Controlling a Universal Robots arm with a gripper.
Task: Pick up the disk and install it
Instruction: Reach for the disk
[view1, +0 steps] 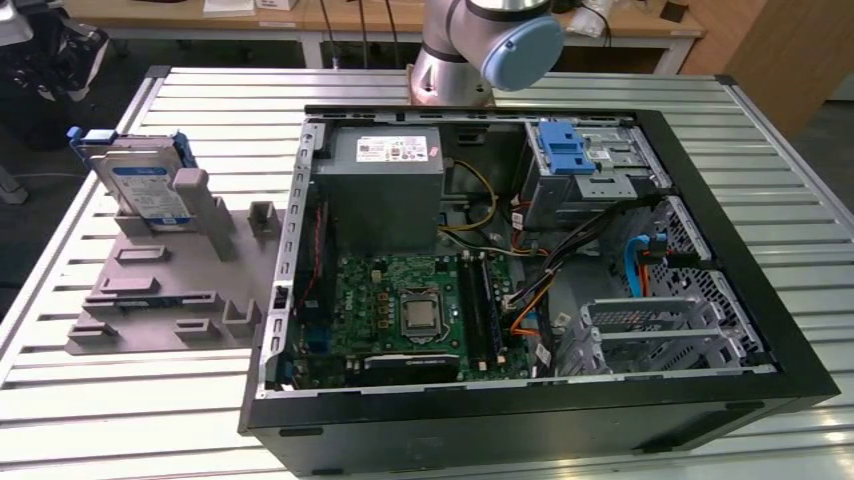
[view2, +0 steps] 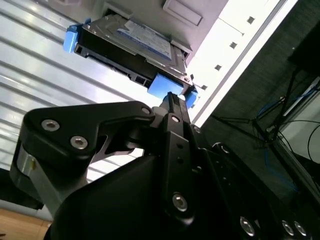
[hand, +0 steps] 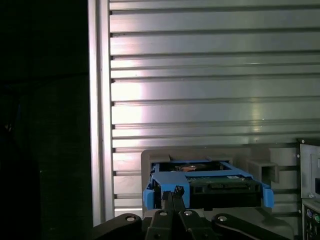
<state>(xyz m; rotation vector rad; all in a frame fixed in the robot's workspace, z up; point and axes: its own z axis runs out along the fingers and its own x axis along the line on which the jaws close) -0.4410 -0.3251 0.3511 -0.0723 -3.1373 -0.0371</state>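
Black open computer box (view1: 534, 430) sits closest on the ribbed silver surface (view1: 747, 150). Silver flat disk with a blue frame (view1: 144, 185) stands up in a grey holder (view1: 160, 290) at the exterior view's left. In both wrist views the black pincer (view2: 171, 96) (hand: 173, 190) looks pinched shut on nothing, the disk (view2: 135, 42) (hand: 210, 182) beyond its tips.

A black computer case (view1: 534, 420) lies open on its side on the ribbed metal surface (view1: 174, 420). Inside it, a grey power supply box (view1: 380, 190) sits at the back, a green motherboard (view1: 400, 310) sits in front of that, and a tangle of cables (view1: 587, 240) runs toward the metal drive cages on the exterior view's right. A small blue ridged latch (view1: 567, 148) sits on the rear drive cage (view1: 607, 175). A grey moulded stand (view1: 160, 300) rests on the surface just beside the case, on the exterior view's left.
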